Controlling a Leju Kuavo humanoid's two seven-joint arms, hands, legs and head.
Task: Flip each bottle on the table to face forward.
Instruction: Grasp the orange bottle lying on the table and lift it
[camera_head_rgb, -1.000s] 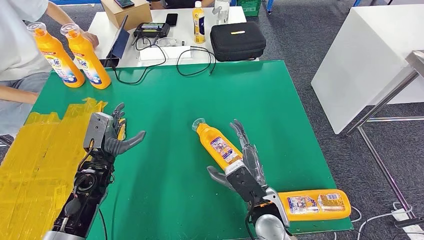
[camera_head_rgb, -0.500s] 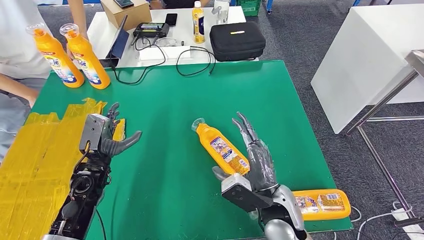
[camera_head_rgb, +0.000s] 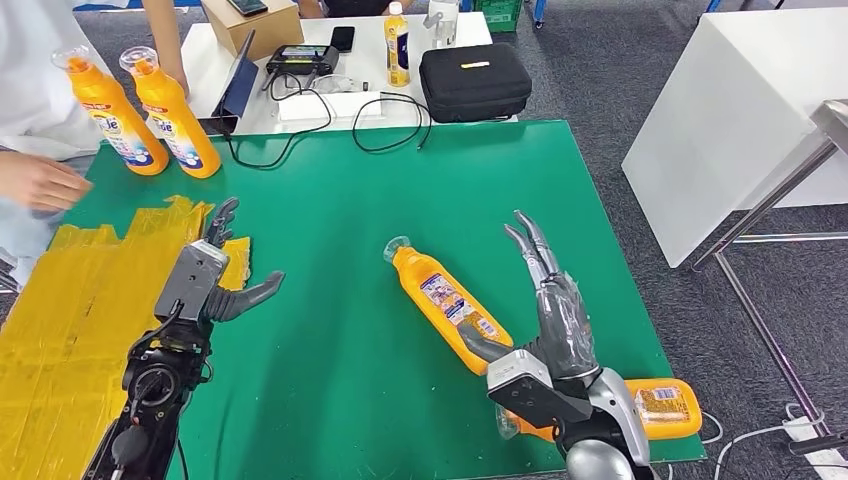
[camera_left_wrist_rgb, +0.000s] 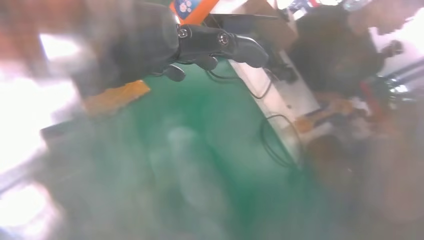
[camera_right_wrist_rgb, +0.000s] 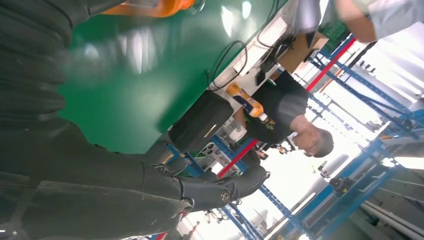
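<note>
I am seeing my right hand (camera_head_rgb: 548, 325) spreading its fingers wide, holding nothing, its thumb near the bottle (camera_head_rgb: 447, 301) lying mid green table (camera_head_rgb: 400, 190), while my left hand (camera_head_rgb: 212, 275) is hovering open too

No label can be read: print on the lying bottle (camera_head_rgb: 446, 305) and standing bottles (camera_head_rgb: 176, 115) is too small.
</note>
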